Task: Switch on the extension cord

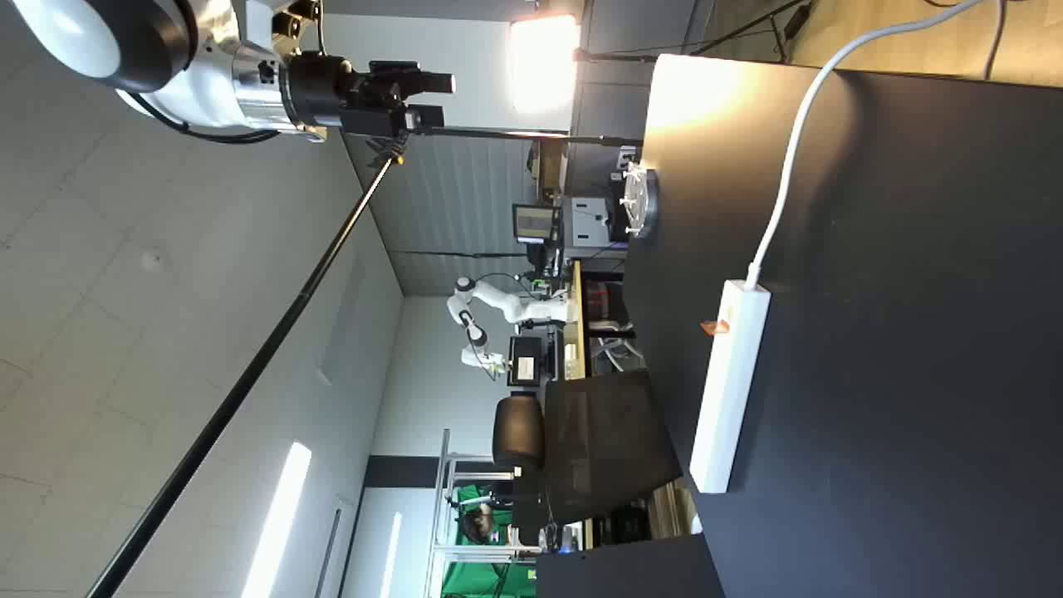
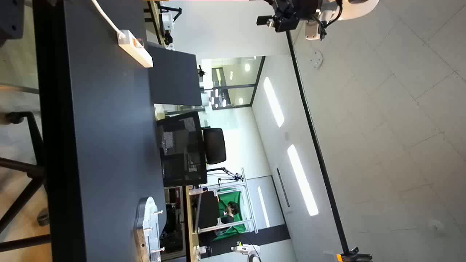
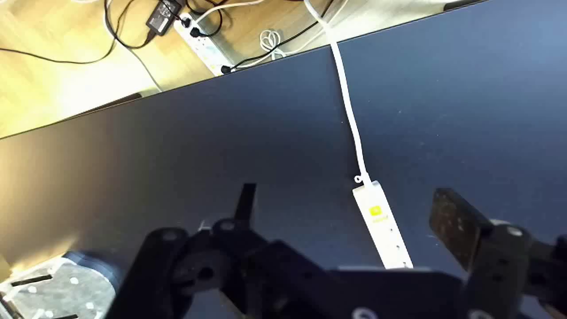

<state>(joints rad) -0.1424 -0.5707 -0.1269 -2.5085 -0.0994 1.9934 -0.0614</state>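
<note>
Tool (image 3: 347, 194): spread | extension cord (image 3: 383, 228): on desk (image 3: 283, 128) | floor strip (image 3: 206, 48): holds plugs (image 3: 195, 32)

Watching remotely, I note a rectangular white light panel (image 1: 544, 64) burnt out in an exterior view, warm glare on the smooth black tabletop (image 1: 714, 108). Wrist view: yellow-brown wooden floor (image 3: 84, 91) partly clipped white; black two-fingered gripper (image 3: 346, 190) dark, soft-edged.

White extension cord (image 1: 732, 390), orange switch (image 1: 716, 328)
</note>
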